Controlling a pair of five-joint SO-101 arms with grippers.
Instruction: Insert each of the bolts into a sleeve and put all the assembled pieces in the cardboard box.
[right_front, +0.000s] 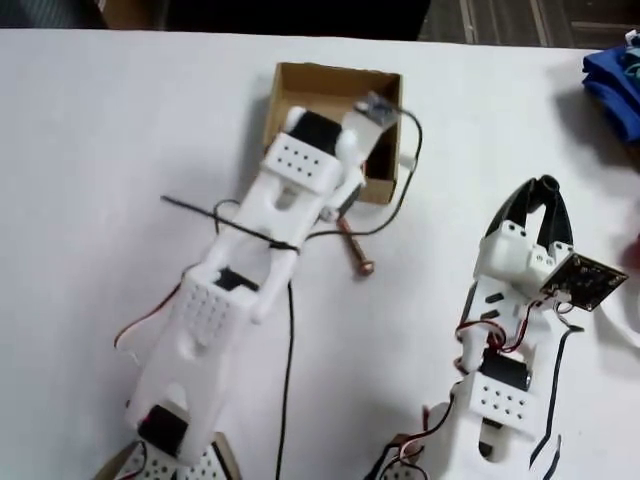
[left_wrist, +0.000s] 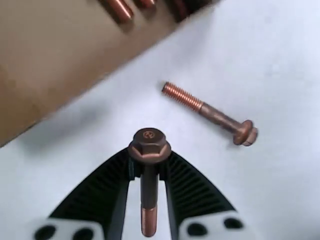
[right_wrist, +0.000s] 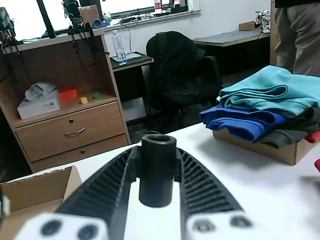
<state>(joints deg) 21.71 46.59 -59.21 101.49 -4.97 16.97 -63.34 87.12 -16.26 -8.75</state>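
Now, left gripper: we see the left gripper (left_wrist: 150, 160) closed on a copper bolt (left_wrist: 148, 190), the black fingers (left_wrist: 107, 190) pressing the shank from both sides just under the flanged hex head.
Held bolt: it lies along the gap between the fingers, and its head sits past the fingertips.
Left arm: from above, we see the left arm (right_front: 250, 260) stretching from the table's near edge toward the cardboard box, its wrist over the box's near side.
Cardboard box: the cardboard box (right_front: 330, 75) (left_wrist: 50, 60) sits by the table's far edge, about midway along it.
Inside the box: we make out a few copper pieces (left_wrist: 120, 9) at the rim of the wrist view; we cannot tell whether they carry sleeves.
Loose bolt: a second copper bolt, the loose bolt (right_front: 355, 245) (left_wrist: 210, 114), lies flat on the white table (right_front: 100, 150) just beside the box's near side, apart from the left gripper.
Right gripper: we see the right gripper (right_wrist: 156, 155) (right_front: 540, 200) clamped on a black sleeve (right_wrist: 157, 170) (right_front: 547, 185) toward the table's right edge, well apart from the box.
Sleeve: it is pinched at the fingertips, its open bore showing in the wrist view.
Background: folded clothes (right_wrist: 270, 100) (right_front: 612, 90) lie at the table's far right corner.
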